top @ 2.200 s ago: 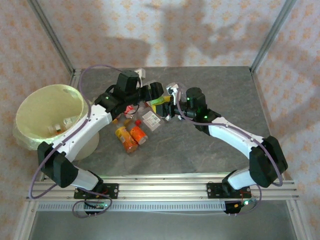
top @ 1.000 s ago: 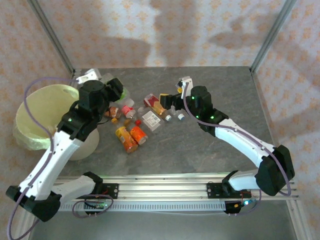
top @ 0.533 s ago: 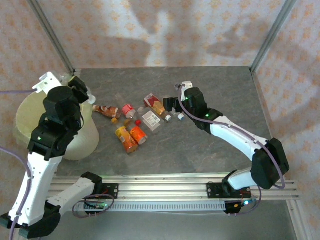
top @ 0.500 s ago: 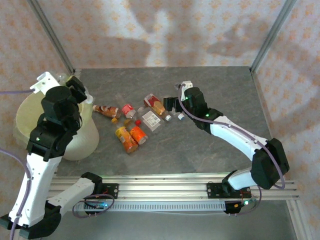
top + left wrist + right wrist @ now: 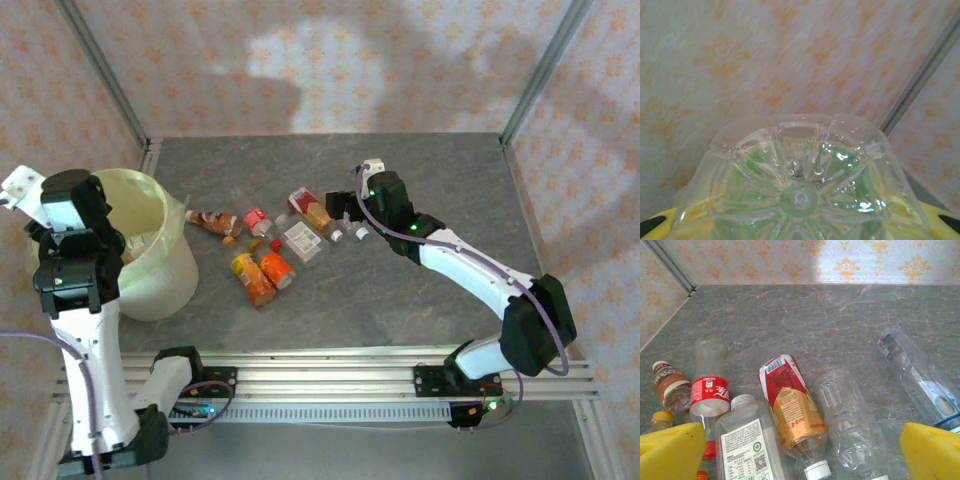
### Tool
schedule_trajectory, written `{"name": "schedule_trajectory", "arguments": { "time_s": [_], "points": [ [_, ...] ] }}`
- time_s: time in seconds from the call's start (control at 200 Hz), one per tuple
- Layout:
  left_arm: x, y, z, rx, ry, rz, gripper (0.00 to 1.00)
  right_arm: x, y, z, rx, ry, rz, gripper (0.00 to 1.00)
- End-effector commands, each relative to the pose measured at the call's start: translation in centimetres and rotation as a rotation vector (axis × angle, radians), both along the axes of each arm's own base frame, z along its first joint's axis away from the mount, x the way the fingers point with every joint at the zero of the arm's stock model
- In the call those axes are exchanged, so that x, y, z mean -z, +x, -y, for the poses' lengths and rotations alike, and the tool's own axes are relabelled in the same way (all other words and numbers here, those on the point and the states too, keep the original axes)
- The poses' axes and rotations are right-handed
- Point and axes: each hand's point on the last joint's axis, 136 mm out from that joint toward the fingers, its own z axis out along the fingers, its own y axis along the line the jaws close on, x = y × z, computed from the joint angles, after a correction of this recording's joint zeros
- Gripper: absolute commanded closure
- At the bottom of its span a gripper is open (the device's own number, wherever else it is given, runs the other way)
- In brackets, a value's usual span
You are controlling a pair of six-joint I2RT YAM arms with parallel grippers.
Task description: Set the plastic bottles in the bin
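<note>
Clamping a clear green-tinted bottle [image 5: 800, 195] near the bin [image 5: 165, 275] rim, left gripper [image 5: 800, 227] risks dropping it outside if released off-centre; right gripper [image 5: 800, 452] gapes wide above the loose bottles [image 5: 790, 410].

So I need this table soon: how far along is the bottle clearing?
Early to midway, I'd say. Done: whatever lies in the bin is too blurred to count. In hand: the left gripper is shut on a clear bottle up by the bin's rim. Left: a cluster of bottles on the table, by the open right gripper.
</note>
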Motion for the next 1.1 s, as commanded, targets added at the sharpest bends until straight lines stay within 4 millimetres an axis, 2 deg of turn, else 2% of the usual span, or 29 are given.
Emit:
{"name": "schedule_trajectory", "arguments": {
  "time_s": [0.0,0.095,0.245,0.36,0.54,0.641,0.911,1.021,1.096],
  "points": [
    [5.6,1.5,1.0,0.135,-0.253,-0.072,0.51,-1.3,0.5,0.3,0.019,0.002,0.016,0.01],
    [7.8,1.4,0.0,0.115,-0.373,-0.052,0.51,-1.2,0.4,0.4,0.015,-0.005,0.015,0.01],
    [10.2,1.6,-1.2,0.083,-0.527,-0.033,0.50,-0.7,0.2,0.5,0.010,-0.019,0.004,0.01],
    [11.7,1.5,-1.3,0.059,-0.581,-0.068,0.41,-0.2,0.0,0.6,0.010,-0.021,-0.007,0.01],
    [12.4,0.3,-1.4,0.030,-0.572,-0.141,0.26,0.0,-0.2,0.6,0.006,-0.022,-0.012,0.01],
    [12.7,0.2,-1.1,0.041,-0.585,-0.153,0.21,0.1,-0.2,0.7,0.004,-0.030,-0.012,0.01],
    [10.3,0.6,0.1,0.105,-0.566,-0.072,0.10,0.2,0.1,0.6,0.017,-0.016,-0.016,0.01],
    [8.7,2.0,1.1,0.186,-0.565,0.043,0.07,0.2,0.2,0.7,0.029,-0.009,-0.017,0.01],
    [7.2,2.3,1.8,0.214,-0.561,0.122,0.00,0.2,0.4,0.8,0.043,-0.004,-0.019,0.01]
  ]
}}
